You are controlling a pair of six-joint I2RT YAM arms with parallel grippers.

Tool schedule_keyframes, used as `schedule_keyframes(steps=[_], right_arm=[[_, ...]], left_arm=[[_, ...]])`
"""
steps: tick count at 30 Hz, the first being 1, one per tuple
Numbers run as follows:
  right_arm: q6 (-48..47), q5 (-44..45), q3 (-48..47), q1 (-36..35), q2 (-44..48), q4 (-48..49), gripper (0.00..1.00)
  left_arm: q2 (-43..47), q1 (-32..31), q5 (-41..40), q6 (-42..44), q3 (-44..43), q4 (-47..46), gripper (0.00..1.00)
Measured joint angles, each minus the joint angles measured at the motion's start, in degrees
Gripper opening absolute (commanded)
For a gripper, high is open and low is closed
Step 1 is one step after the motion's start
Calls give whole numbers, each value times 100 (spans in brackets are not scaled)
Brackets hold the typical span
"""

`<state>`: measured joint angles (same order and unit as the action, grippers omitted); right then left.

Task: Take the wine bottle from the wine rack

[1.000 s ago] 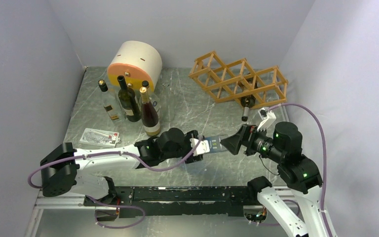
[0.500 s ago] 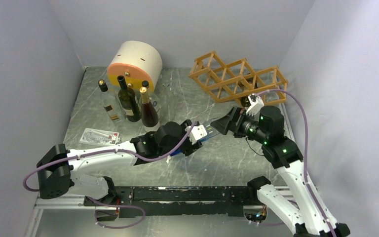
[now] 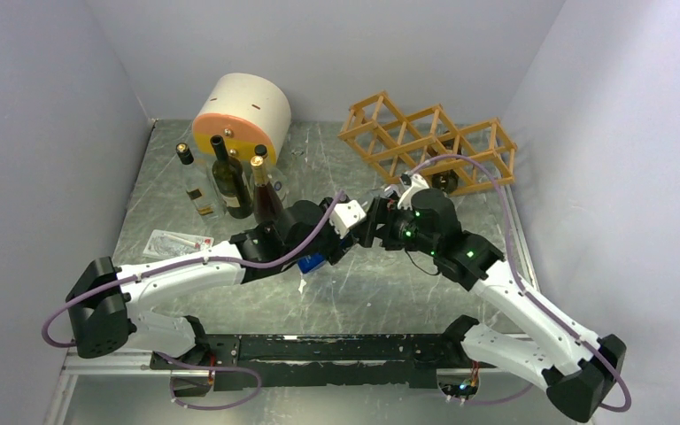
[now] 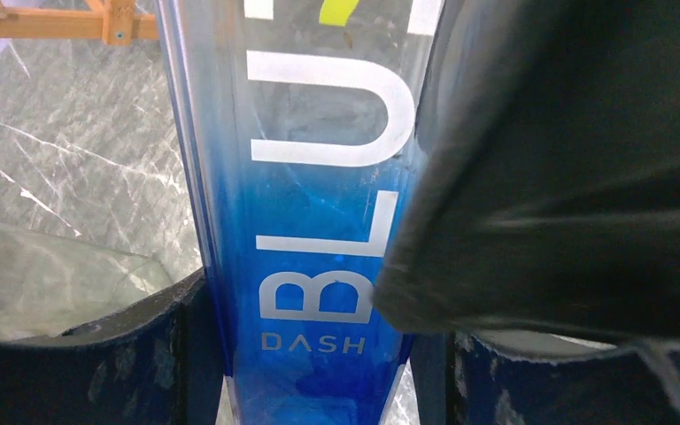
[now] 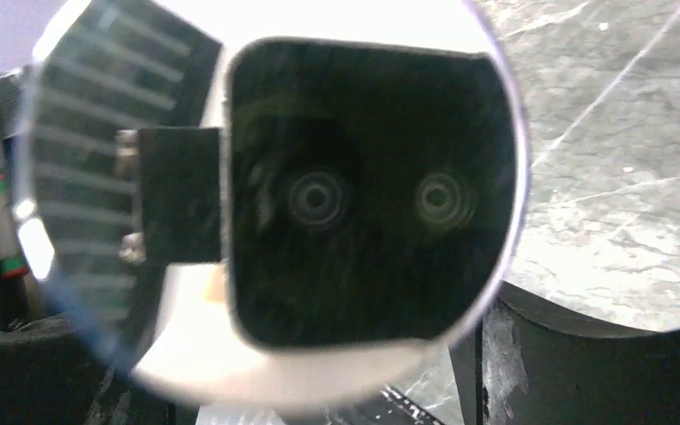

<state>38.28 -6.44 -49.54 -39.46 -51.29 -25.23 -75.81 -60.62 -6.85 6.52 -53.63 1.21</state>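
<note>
1. The left gripper is holding a blue bottle. Its fingers are pressing on either side of the bottle's blue lower part.
2. The bottle's clear upper part, carrying white lettering, is running straight out ahead of the left jaws.
3. The right gripper is facing the left one almost tip to tip, and its jaws are standing wide apart.
4. A blurred pale round shape with a dark window is sitting between the right jaws. It is too blurred to tell what it is, or whether the fingers are touching it.
5. Just ahead of the left jaws, a dark blurred bulk is overlapping the bottle's right edge.
6. The wine rack is standing beyond both pairs of jaws, apart from them, toward the far right of the table. The blue bottle is off the rack.
7. A dark bottle is lying in a lower cell of the rack, behind the right gripper, with neither pair of jaws on it.
8. A group of upright bottles is standing well to the left of both jaws, beside the left arm. A cream and orange cylinder is lying beyond them.
</note>
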Motion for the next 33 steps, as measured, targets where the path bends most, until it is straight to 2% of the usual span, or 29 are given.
schedule_keyframes(steps=[5, 15, 17, 19, 20, 22, 23, 25, 26, 28, 31, 33], right_arm=[[-2, 564, -11, -118, -247, 57, 88], [26, 1047, -127, -160, -219, 310, 88], [50, 1060, -125, -153, -221, 503, 81], [85, 1029, -109, -151, -232, 684, 66], [94, 1034, -83, -149, -247, 793, 59], [44, 946, -44, -136, -291, 960, 41], [-17, 901, -42, -129, -323, 1021, 34], [-17, 831, -39, -127, -380, 1156, 23], [-9, 813, -39, -127, -393, 1191, 21], [11, 811, -39, -142, -420, 1196, 18], [-122, 841, -39, -160, -562, 916, 2], [-251, 914, -76, -160, -656, 682, 0]], left_arm=[[-2, 4, 9, -46, -11, 118, 7], [9, 15, 66, -116, -11, 103, 7], [13, 13, 105, -125, -11, 127, 7], [33, 13, 129, -131, -11, 122, 8], [57, 13, 129, -140, -11, 131, 12], [116, 42, 127, -138, -11, 208, 32], [151, 68, 127, -138, -11, 260, 47], [232, 85, 98, -144, -11, 361, 88], [260, 85, 66, -138, -11, 385, 97], [348, 72, 17, -63, -9, 229, 100], [730, 37, -42, 22, -9, -127, 100], [1082, 37, -50, 105, -4, -243, 100]])
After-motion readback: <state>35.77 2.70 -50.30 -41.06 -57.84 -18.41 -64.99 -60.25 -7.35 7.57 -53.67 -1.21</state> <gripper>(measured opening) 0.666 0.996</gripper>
